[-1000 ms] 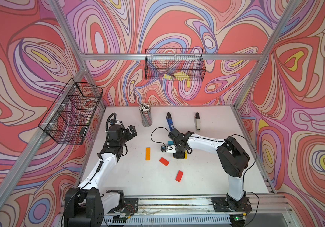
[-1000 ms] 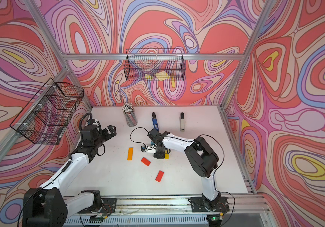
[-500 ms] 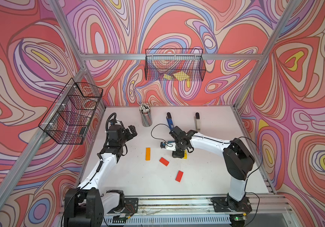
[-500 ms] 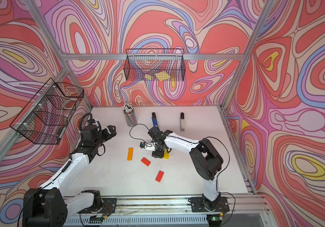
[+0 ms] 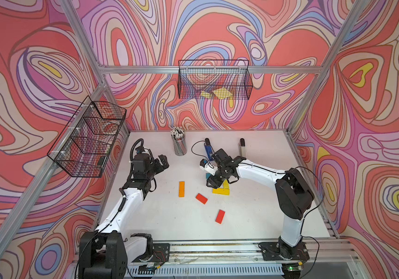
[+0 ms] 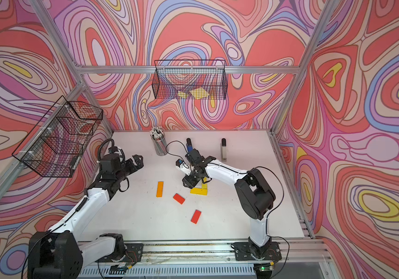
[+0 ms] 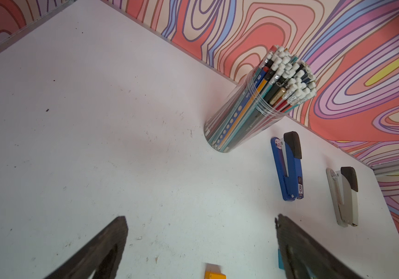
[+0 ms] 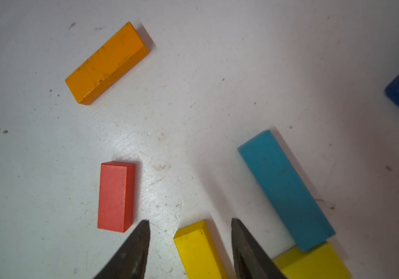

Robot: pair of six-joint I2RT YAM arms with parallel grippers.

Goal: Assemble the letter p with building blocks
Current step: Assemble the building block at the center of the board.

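One "50" on blue stapler (image 7: pixel 287 169), round sticker (image 7: pixel 277 144) unreadable, orange block (image 8: pixel 106 64) scuffed

White arms (image 5: pixel 127 205), black joints (image 5: pixel 292 195), cables (image 5: pixel 132 149)

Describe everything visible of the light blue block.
The light blue block is a long, flat, plain rectangular bar, matte painted and wood-like, with faint scuffs. It lies flat on the white table. One end meets a yellow block, and nothing grips it. In both top views the right arm hides most of it.
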